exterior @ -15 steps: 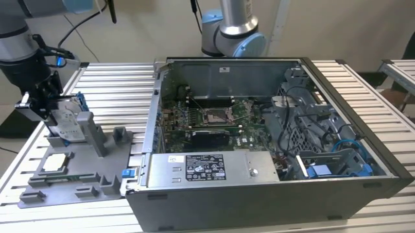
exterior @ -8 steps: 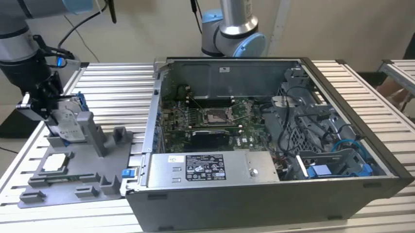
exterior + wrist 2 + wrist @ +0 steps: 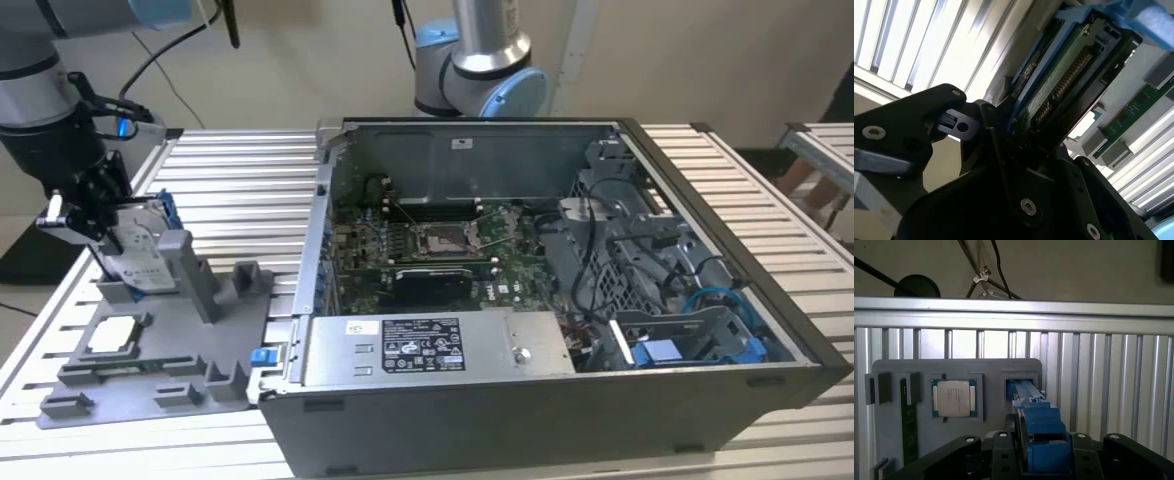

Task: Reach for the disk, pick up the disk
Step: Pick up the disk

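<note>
At the exterior view's left, my gripper [image 3: 118, 228] stands over the grey holder tray [image 3: 174, 365], which lies on the slatted aluminium table [image 3: 240, 160]. My gripper is closed on the disk [image 3: 144, 255], which stands upright on its edge above the tray. In the first wrist view the blue bracket [image 3: 1038, 422] of the disk sits tight between my black fingers [image 3: 1003, 445], and I see no gap there. The second wrist view shows the green circuit side of the disk [image 3: 1059, 80], with its connector, close against one finger.

The lower end of the disk reaches down to the slot [image 3: 1021, 386] in the tray. I cannot tell if it sits inside the slot or is already a little above it. Beside this slot the processor chip [image 3: 954, 398] lies in its own pocket, and beyond it lies a memory stick [image 3: 909, 425].

To the exterior view's right, well apart from me, the open computer case [image 3: 561, 425] stands on the same table.

I judge that the reaching is done and that the picking up is the step in hand: the grasp is made, but the lift is not clearly complete. To complete it calls, I think, for a straight pull along the direction of the slot, without tilting, so that the bracket does not jam on the slot walls. It also calls for a firm squeeze, because I hold the disk by plastic.
</note>
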`<state>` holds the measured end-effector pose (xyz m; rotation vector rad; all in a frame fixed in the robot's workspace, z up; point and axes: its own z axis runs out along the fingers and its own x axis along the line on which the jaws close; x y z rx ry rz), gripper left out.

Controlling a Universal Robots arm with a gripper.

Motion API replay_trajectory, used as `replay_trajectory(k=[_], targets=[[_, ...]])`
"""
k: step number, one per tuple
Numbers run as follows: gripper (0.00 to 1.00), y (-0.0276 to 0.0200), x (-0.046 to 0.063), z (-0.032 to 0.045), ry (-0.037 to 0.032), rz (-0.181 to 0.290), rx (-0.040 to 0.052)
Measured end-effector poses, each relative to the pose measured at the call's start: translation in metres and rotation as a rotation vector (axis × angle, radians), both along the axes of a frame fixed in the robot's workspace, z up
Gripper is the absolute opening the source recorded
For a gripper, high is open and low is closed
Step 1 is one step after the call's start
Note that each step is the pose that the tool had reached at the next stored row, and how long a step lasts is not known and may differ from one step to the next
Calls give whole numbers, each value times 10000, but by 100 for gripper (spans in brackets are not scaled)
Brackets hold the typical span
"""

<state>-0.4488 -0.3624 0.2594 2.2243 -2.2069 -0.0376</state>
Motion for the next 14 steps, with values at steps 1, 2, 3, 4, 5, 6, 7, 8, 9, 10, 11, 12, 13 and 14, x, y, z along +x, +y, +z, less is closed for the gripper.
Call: replay_trajectory(k=[1,2,3,4,5,6,7,8,9,10,11,12,13,14], targets=[[0,0,0,0,0,0,2],[0,0,0,-1,-1,-1,5],[0,0,0,0,0,-1,7],[0,0,0,0,0,0,9],[0,0,0,0,-1,-1,11],[0,0,0,0,-1,0,14],[0,0,0,0,-1,-1,3],[0,2,0,-1,0,-3,-48],[0,0,0,0,-1,-2,-62],[0,-1,0,1,0,1,-47],[0,-2,0,2,1,3,49],[0,0,0,4,-1,1,85],[0,0,0,4,-1,0,86],[0,0,0,4,-1,-1,86]])
